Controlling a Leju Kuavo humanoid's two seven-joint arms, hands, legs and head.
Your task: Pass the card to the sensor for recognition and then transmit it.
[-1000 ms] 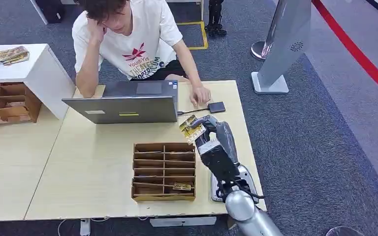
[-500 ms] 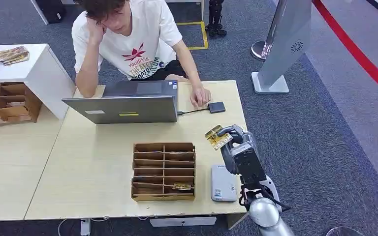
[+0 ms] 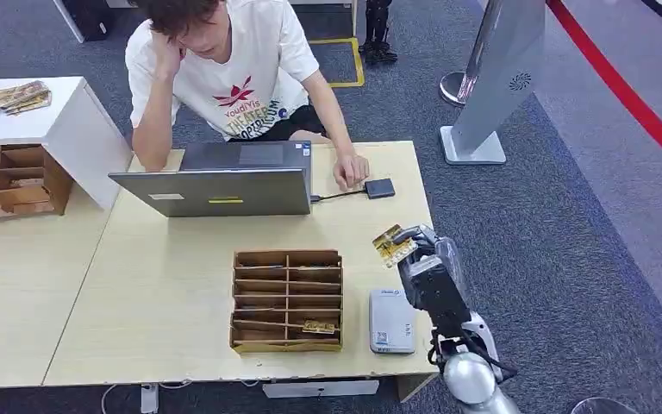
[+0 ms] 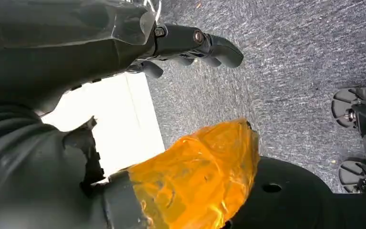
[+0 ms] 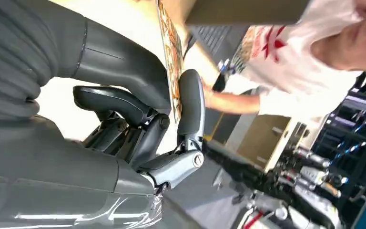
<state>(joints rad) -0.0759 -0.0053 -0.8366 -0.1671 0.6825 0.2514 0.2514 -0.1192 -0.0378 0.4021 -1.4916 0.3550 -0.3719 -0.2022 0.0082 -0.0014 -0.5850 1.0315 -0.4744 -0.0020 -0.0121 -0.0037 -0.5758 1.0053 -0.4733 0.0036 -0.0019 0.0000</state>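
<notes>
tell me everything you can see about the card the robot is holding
The card is a thin, flat rectangle with a busy yellow and gold print on its face; the writing is too small to read. The right robot hand pinches it between thumb and a finger, as the right wrist view shows edge-on. It is held tilted above the light wooden table, near the table's right edge, just beyond the white sensor box and not touching it.

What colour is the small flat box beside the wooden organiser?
White small flat box; head view shows it best.
</notes>
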